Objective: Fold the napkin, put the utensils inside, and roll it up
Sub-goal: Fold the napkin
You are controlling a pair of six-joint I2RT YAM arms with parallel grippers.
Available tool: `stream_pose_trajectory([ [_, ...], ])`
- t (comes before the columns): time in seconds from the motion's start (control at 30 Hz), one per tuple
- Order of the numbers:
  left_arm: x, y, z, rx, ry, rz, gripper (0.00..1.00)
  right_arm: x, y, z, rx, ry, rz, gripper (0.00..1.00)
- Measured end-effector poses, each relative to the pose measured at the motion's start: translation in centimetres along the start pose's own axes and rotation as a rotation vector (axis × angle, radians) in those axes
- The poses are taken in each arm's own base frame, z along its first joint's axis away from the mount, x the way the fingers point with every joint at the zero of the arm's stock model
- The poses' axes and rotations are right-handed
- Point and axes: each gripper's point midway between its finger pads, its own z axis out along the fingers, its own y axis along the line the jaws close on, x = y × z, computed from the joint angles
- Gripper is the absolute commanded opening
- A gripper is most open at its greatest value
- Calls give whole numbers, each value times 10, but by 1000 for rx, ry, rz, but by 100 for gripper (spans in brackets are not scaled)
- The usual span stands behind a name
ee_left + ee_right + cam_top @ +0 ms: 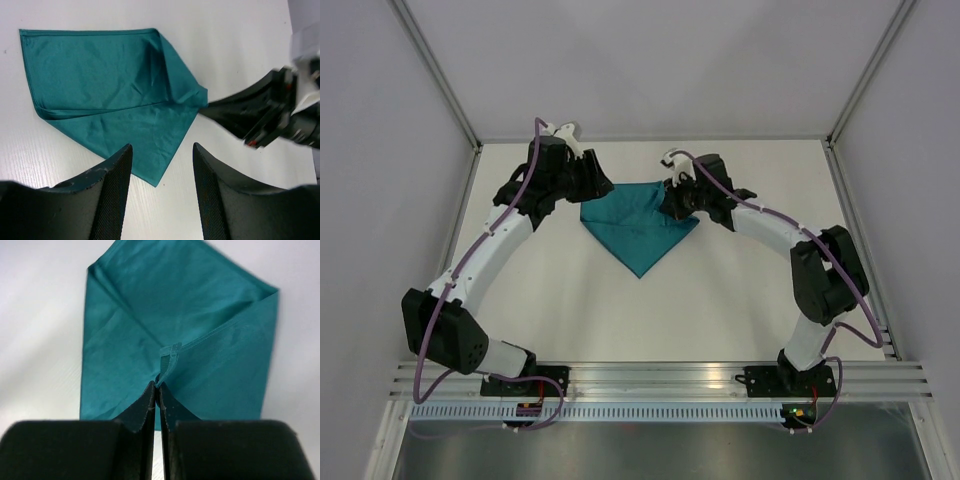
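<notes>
The teal napkin [638,222] lies on the white table at the back middle, partly folded, one point toward the arms. It also shows in the left wrist view [115,95] and the right wrist view [175,325]. My right gripper [676,200] is shut on a hemmed corner of the napkin [169,357], lifting it over the cloth's right side. My left gripper [592,187] is open and empty at the napkin's left corner; its fingers [112,192] hover high above the table beside the cloth. No utensils are in view.
White walls with metal frame posts close in the table on three sides. An aluminium rail [660,375] runs along the near edge by the arm bases. The right arm's gripper body [270,112] shows in the left wrist view.
</notes>
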Motion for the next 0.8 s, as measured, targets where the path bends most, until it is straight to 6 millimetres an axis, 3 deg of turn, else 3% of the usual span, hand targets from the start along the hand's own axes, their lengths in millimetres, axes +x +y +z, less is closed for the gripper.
stream_pose_trajectory([
  [0.17,-12,-5,-15,-4,-54,-24,56,30,49,11,-70,81,-146,9],
  [0.33,-16,-6,-21,-6,-74,-40,56,53,79,18,-114,138,-235,8],
  [0.8,-5,3,-18,-36,-53,-57,56,98,103,41,-149,242,-298,7],
])
